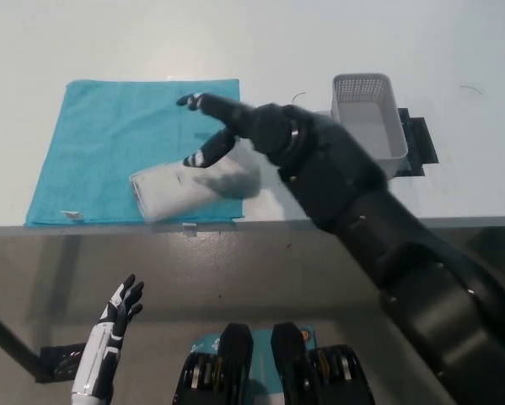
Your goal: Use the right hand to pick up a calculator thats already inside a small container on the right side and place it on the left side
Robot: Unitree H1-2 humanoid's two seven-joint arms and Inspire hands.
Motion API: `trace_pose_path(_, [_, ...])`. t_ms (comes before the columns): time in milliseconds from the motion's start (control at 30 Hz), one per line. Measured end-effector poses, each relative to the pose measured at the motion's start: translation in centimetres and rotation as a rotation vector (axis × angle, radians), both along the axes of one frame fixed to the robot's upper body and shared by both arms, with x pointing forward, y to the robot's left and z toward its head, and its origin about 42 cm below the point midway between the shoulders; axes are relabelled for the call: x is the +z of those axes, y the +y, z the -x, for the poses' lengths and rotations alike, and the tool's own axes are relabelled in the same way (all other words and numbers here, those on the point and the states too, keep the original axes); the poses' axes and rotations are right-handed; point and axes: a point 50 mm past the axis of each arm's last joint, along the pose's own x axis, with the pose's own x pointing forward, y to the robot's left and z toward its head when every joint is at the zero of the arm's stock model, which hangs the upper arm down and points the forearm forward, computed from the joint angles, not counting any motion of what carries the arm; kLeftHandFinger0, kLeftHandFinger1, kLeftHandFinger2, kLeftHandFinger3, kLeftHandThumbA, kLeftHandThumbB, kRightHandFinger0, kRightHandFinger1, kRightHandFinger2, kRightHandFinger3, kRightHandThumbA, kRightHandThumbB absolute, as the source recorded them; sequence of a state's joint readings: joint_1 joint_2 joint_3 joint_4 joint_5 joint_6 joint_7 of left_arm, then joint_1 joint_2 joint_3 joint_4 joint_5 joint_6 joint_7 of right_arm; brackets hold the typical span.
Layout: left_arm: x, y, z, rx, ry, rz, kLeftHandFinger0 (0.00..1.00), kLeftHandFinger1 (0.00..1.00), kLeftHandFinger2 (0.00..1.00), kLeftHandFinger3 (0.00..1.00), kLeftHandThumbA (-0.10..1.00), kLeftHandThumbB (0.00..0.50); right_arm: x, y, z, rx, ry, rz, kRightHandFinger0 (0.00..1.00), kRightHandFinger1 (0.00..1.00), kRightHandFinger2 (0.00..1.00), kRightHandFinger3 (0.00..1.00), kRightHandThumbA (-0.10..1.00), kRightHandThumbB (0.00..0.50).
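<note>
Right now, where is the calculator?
In the head view, the calculator lies on the blue towel at the table's left, just under the open right hand.

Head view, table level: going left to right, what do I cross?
Towel → calculator lying on the towel's right part → right hand, open above it → container. The left hand rests low at the left, below the table edge.

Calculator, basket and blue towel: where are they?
calculator (pixel 180 187): head view, middle of its pale body, lying on the towel.
basket (pixel 361 84): head view, its far mesh wall.
blue towel (pixel 100 135): head view, bare cloth.
</note>
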State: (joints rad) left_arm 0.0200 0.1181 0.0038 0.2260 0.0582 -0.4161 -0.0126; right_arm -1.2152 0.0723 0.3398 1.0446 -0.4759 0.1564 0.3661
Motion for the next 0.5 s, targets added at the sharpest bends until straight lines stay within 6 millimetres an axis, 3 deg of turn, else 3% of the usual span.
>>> trace_pose_path(100, [-0.1, 0.0, 0.0, 0.000, 0.003, 0.000, 1.00, 1.00, 1.00, 1.00, 1.00, 0.000, -0.5, -2.3, -0.1, -0.024, 0.013, -0.058, 1.00, 1.00, 1.00, 1.00, 0.91, 0.400])
trace_pose_path(133, [-0.1, 0.0, 0.0, 0.000, 0.004, 0.000, 1.00, 1.00, 1.00, 1.00, 1.00, 0.003, -0.9, -3.1, 0.0, -0.033, 0.018, -0.077, 1.00, 1.00, 1.00, 1.00, 0.97, 0.412])
trace_pose_path(167, [-0.1, 0.0, 0.0, 0.001, 0.005, 0.000, 1.00, 1.00, 1.00, 1.00, 0.99, 0.000, -1.0, -3.5, 0.0, -0.036, 0.020, -0.084, 1.00, 1.00, 1.00, 1.00, 0.89, 0.396])
trace_pose_path(233, [-0.2, 0.0, 0.0, 0.001, 0.009, 0.000, 1.00, 1.00, 1.00, 1.00, 0.98, 0.000, -2.0, -5.3, 0.3, -0.059, 0.033, -0.124, 1.00, 1.00, 1.00, 1.00, 0.85, 0.439])
trace_pose_path(267, [-0.3, 0.0, 0.1, 0.001, 0.012, 0.001, 1.00, 1.00, 1.00, 1.00, 0.98, 0.000, -2.5, -6.4, 0.5, -0.070, 0.040, -0.147, 1.00, 1.00, 1.00, 1.00, 0.89, 0.478])
trace_pose_path(333, [-0.5, 0.0, 0.1, 0.002, 0.018, 0.001, 1.00, 1.00, 1.00, 1.00, 0.98, 0.000, -3.8, -8.4, 0.9, -0.099, 0.059, -0.180, 1.00, 1.00, 1.00, 1.00, 0.88, 0.500])
trace_pose_path(367, [-0.5, 0.0, 0.1, 0.002, 0.020, 0.001, 1.00, 1.00, 1.00, 1.00, 0.99, 0.000, -4.0, -8.9, 1.0, -0.106, 0.062, -0.190, 1.00, 1.00, 1.00, 1.00, 0.88, 0.500])
trace_pose_path(400, [-0.7, 0.0, 0.1, 0.003, 0.025, 0.001, 1.00, 1.00, 1.00, 1.00, 0.99, 0.000, -4.7, -10.4, 1.4, -0.128, 0.072, -0.218, 1.00, 1.00, 1.00, 1.00, 0.98, 0.490])
trace_pose_path(500, [-0.8, 0.0, 0.2, 0.004, 0.031, 0.002, 1.00, 1.00, 1.00, 1.00, 0.98, 0.000, -5.9, -12.5, 2.1, -0.158, 0.083, -0.255, 1.00, 1.00, 1.00, 1.00, 1.00, 0.473])
